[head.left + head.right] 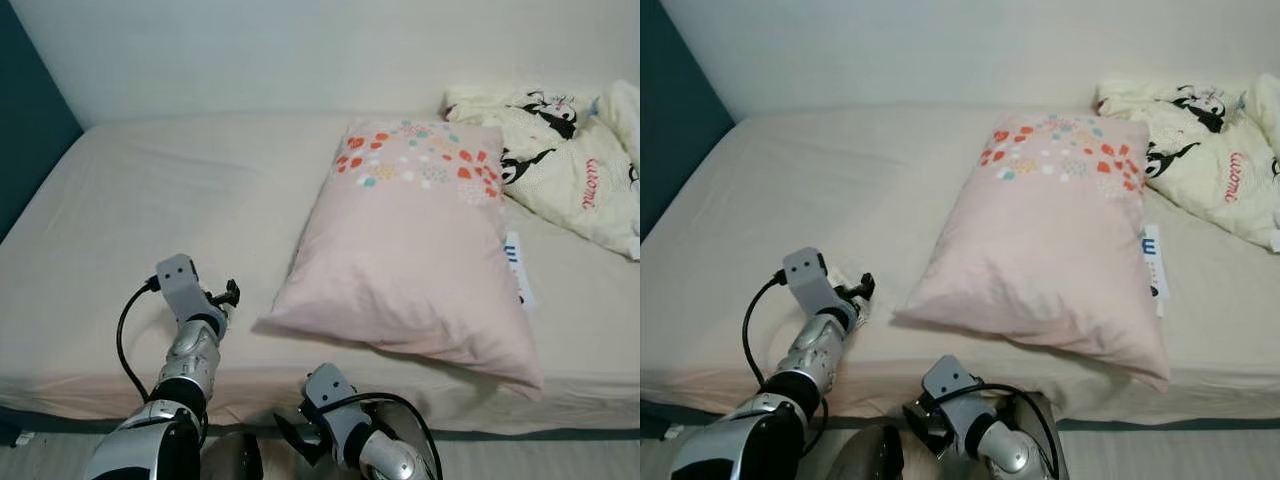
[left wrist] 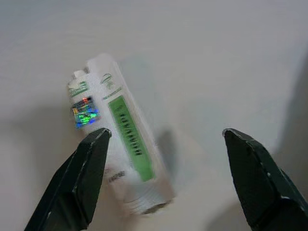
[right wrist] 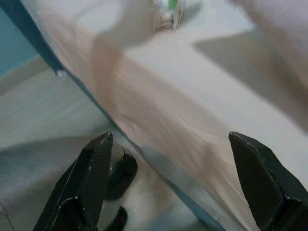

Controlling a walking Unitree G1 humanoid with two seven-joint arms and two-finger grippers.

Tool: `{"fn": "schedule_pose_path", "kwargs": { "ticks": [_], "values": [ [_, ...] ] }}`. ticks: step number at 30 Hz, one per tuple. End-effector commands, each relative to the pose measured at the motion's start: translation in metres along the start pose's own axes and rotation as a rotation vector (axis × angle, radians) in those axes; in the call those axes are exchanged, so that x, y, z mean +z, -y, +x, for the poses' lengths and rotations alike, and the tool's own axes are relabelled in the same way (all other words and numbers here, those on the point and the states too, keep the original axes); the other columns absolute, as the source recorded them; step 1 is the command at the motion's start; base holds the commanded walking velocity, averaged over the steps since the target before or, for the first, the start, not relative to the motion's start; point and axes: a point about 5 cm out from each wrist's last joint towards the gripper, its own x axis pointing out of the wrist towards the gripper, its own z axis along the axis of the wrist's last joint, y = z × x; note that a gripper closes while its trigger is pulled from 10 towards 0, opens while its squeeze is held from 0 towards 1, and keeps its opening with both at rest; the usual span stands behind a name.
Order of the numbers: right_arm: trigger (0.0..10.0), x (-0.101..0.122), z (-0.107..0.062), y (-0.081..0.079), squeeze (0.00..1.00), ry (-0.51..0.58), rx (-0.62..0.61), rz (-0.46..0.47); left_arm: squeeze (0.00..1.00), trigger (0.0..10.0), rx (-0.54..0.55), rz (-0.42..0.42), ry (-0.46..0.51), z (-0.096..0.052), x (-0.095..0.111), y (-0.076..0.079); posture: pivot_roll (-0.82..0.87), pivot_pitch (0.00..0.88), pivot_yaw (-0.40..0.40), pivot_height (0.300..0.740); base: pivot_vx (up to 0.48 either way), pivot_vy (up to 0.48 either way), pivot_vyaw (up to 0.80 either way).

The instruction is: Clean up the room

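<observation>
A small white tube with a green label (image 2: 122, 154) lies on the beige bed sheet (image 1: 150, 200). My left gripper (image 2: 166, 132) hovers just above it, open, with one finger beside the tube and the other well clear of it. In the eye views that gripper (image 1: 225, 297) is over the bed's near left part, left of the pink pillow (image 1: 410, 250). My right gripper (image 3: 171, 137) is open and holds nothing, low in front of the bed's near edge (image 1: 295, 430). The tube's end (image 3: 168, 12) shows beyond it on the sheet.
A cream blanket with cartoon prints (image 1: 560, 150) is bunched at the bed's far right. A white packet with blue print (image 1: 515, 262) sticks out beside the pillow. A teal wall (image 1: 25, 130) stands at the left. Light floor (image 3: 38, 120) runs below the bed edge.
</observation>
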Motion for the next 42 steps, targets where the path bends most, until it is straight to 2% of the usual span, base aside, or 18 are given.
{"fn": "schedule_pose_path", "kwargs": {
  "ticks": [1,7,12,17,18,20,21,22,23,24,25,27,30,31,33,34,39,42],
  "values": [
    [10.0,0.008,-0.005,-0.006,0.00,0.028,0.021,0.040,0.00,10.0,0.069,0.059,-0.024,-0.003,-0.007,-0.014,-0.09,0.310,0.053,0.606,0.000,0.000,0.00],
    [10.0,0.017,-0.011,-0.009,0.00,0.049,0.034,0.050,0.00,10.0,0.079,0.077,-0.029,-0.002,-0.006,-0.015,-0.09,0.339,0.057,0.606,0.000,0.000,0.00],
    [10.0,0.020,-0.025,-0.012,0.00,0.036,0.041,0.040,0.00,10.0,0.091,0.095,-0.048,-0.001,-0.007,-0.010,-0.11,0.387,0.071,0.606,0.000,0.000,0.00],
    [10.0,0.024,-0.033,-0.016,0.00,0.028,0.028,0.057,0.00,10.0,0.067,0.018,-0.076,-0.001,-0.010,0.001,-0.12,0.414,0.077,0.606,0.000,0.000,0.00],
    [10.0,0.025,-0.035,-0.018,0.00,0.028,0.026,0.062,0.00,10.0,0.051,-0.021,-0.082,0.000,-0.010,0.005,-0.12,0.425,0.079,0.606,0.000,0.000,0.00],
    [10.0,0.025,-0.035,-0.018,0.00,0.028,0.026,0.062,0.00,10.0,0.051,-0.021,-0.082,0.000,-0.010,0.005,-0.12,0.425,0.079,0.606,0.000,0.000,0.00],
    [10.0,0.026,-0.037,-0.020,0.00,0.022,0.023,0.070,0.00,10.0,0.022,-0.082,-0.076,0.001,-0.006,0.013,-0.14,0.442,0.077,0.606,0.000,0.000,0.00],
    [10.0,0.026,-0.037,-0.020,0.00,0.022,0.023,0.070,0.00,10.0,0.022,-0.082,-0.076,0.001,-0.006,0.013,-0.14,0.442,0.077,0.606,0.000,0.000,0.00],
    [10.0,0.026,-0.040,-0.022,0.00,0.018,0.022,0.075,0.00,10.0,-0.003,-0.138,-0.068,0.002,-0.002,0.019,-0.14,0.451,0.075,0.606,0.000,0.000,0.00],
    [10.0,0.026,-0.040,-0.022,0.00,0.018,0.022,0.075,0.00,10.0,-0.003,-0.138,-0.068,0.002,-0.002,0.019,-0.14,0.451,0.075,0.606,0.000,0.000,0.00],
    [10.0,0.026,-0.044,-0.023,0.00,0.010,0.019,0.079,0.00,10.0,-0.018,-0.189,-0.061,0.004,0.002,0.025,-0.15,0.458,0.072,0.606,0.000,0.000,0.00],
    [10.0,0.026,-0.046,-0.023,0.00,0.003,0.015,0.081,0.00,10.0,-0.027,-0.221,-0.056,0.005,0.005,0.030,-0.15,0.461,0.071,0.606,0.000,0.000,0.00],
    [10.0,0.026,-0.046,-0.023,0.00,0.003,0.015,0.081,0.00,10.0,-0.027,-0.221,-0.056,0.005,0.005,0.030,-0.15,0.461,0.071,0.606,0.000,0.000,0.00],
    [10.0,0.026,-0.048,-0.022,0.00,-0.004,0.006,0.082,0.00,7.9,-0.033,-0.234,-0.057,0.006,0.007,0.035,-0.15,0.463,0.072,0.606,0.000,0.000,0.00],
    [10.0,0.026,-0.048,-0.022,0.00,-0.004,0.006,0.082,0.00,7.9,-0.033,-0.234,-0.057,0.006,0.007,0.035,-0.15,0.463,0.072,0.606,0.000,0.000,0.00],
    [10.0,0.026,-0.049,-0.019,0.00,-0.008,-0.006,0.082,0.00,0.0,-0.040,-0.244,-0.059,0.005,0.007,0.040,-0.16,0.465,0.073,0.606,0.000,0.000,0.00],
    [10.0,0.028,-0.050,-0.016,0.00,-0.015,-0.020,0.080,0.00,0.0,-0.049,-0.251,-0.065,0.004,0.004,0.045,-0.16,0.451,0.074,0.606,0.000,0.000,0.00],
    [10.0,0.029,-0.048,-0.012,0.00,-0.020,-0.023,0.070,0.00,0.0,-0.029,-0.253,-0.059,0.003,0.002,0.037,-0.15,0.424,0.070,0.606,0.000,0.000,0.00]
  ]
}}
